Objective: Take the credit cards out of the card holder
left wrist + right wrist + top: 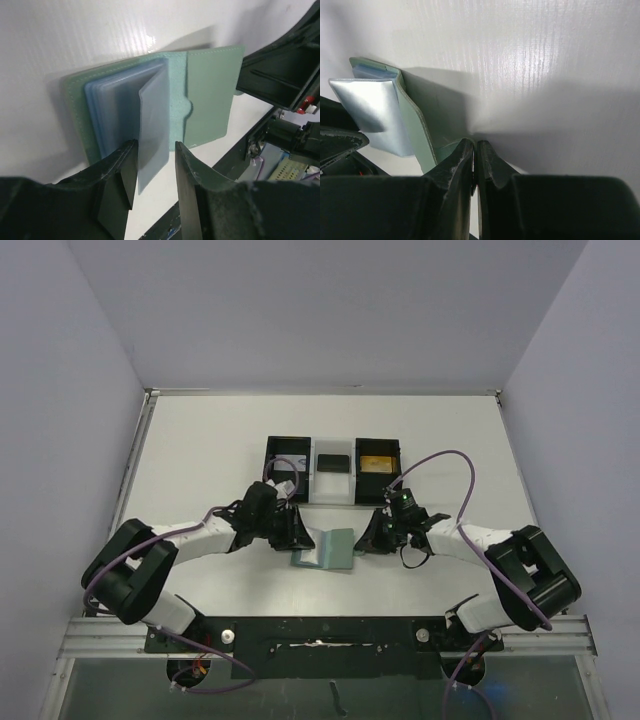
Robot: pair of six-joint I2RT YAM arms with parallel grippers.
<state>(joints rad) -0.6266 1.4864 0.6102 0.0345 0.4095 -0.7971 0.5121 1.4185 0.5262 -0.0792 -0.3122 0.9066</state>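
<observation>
**Holder open, a sleeve between the left fingers, cards yet to come out**

Nearest the left wrist camera are the left gripper's [156, 147] two dark fingers, standing apart with one pale blue sleeve [152, 125] upright between them. The left-hand finger looks to touch the sleeve. On the other side a gap shows, so the pincer straddles it and does not clamp it. Just beyond the tips lies the card holder [212, 95], spread open on the white table [200, 440], its stack of blue pockets straight ahead and its grey-green flap off to the pincer's right.

The right gripper [475, 146] has its fingers pressed together. The raised edge of the green cover runs into the tips, so I judge it pinches that flap and keeps the holder open.

Seen from above, the holder sits between the two pincers, and the black-and-clear tray [270, 445] lies beyond both.

As to progress, opening is done. No card lies loose beside either pincer, and whether the sleeve holds a card I cannot tell. The dark and golden items in the tray are too small to name. Pulling the cards looks to remain.
</observation>
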